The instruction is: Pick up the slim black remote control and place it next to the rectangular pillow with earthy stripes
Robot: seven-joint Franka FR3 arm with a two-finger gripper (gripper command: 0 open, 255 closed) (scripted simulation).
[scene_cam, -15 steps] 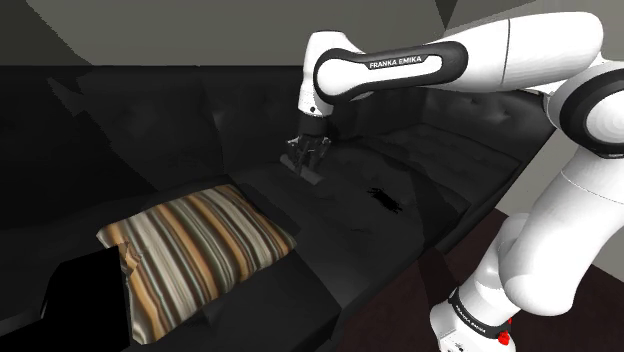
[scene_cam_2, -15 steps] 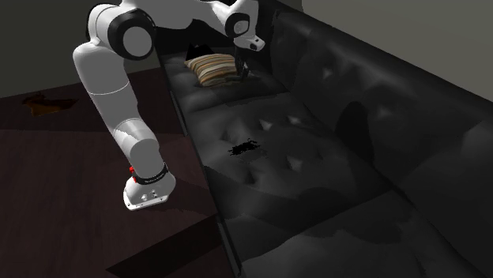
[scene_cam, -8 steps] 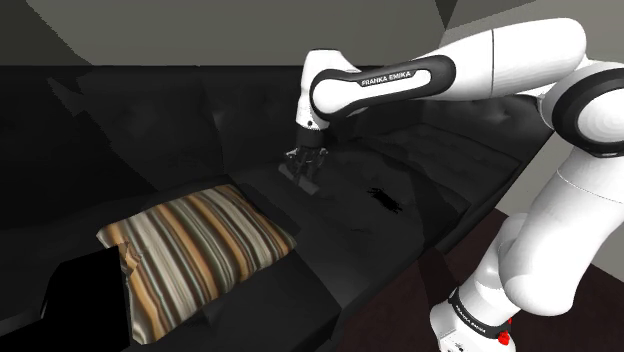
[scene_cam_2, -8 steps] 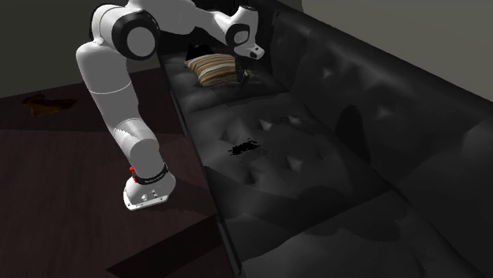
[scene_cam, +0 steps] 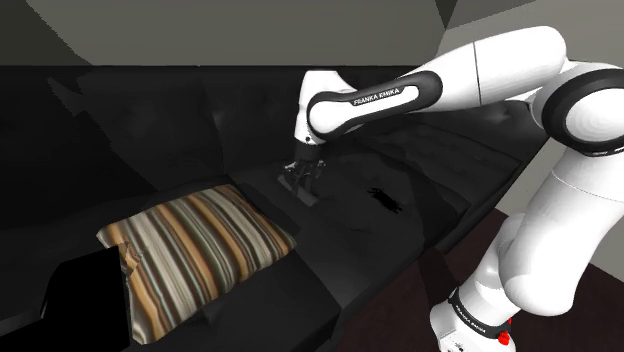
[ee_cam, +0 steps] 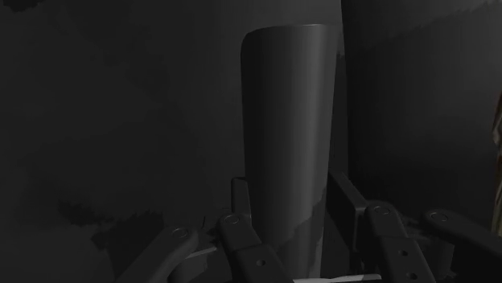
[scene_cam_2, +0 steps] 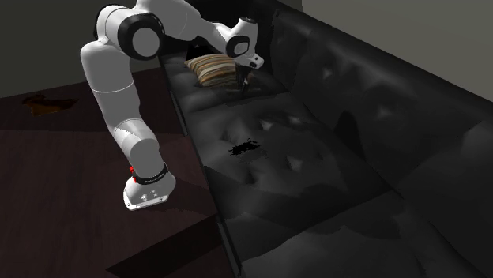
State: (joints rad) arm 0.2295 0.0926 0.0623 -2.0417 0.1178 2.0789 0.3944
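The slim dark remote (ee_cam: 290,137) stands clasped between my gripper's (ee_cam: 294,201) two black fingers. In the shoulder view my gripper (scene_cam: 301,176) hangs low over the black sofa seat (scene_cam: 340,230), with the remote (scene_cam: 306,187) sticking out below it, close to the cushion. The striped pillow (scene_cam: 200,245), brown, tan and cream, lies on the seat toward that view's left, a short gap from the gripper. In the second exterior view the gripper (scene_cam_2: 244,79) sits just right of the pillow (scene_cam_2: 209,69).
A ragged black patch (scene_cam: 388,197) marks the seat to the shoulder view's right of the gripper. A black block (scene_cam: 85,300) overlaps the pillow's near corner. The sofa back (scene_cam_2: 371,87) rises behind the seat. Dark floor (scene_cam_2: 55,158) lies beside the arm's stand.
The gripper has sunk lower toward the seat with the remote held in it and shifted slightly toward the pillow. The pillow has not moved.
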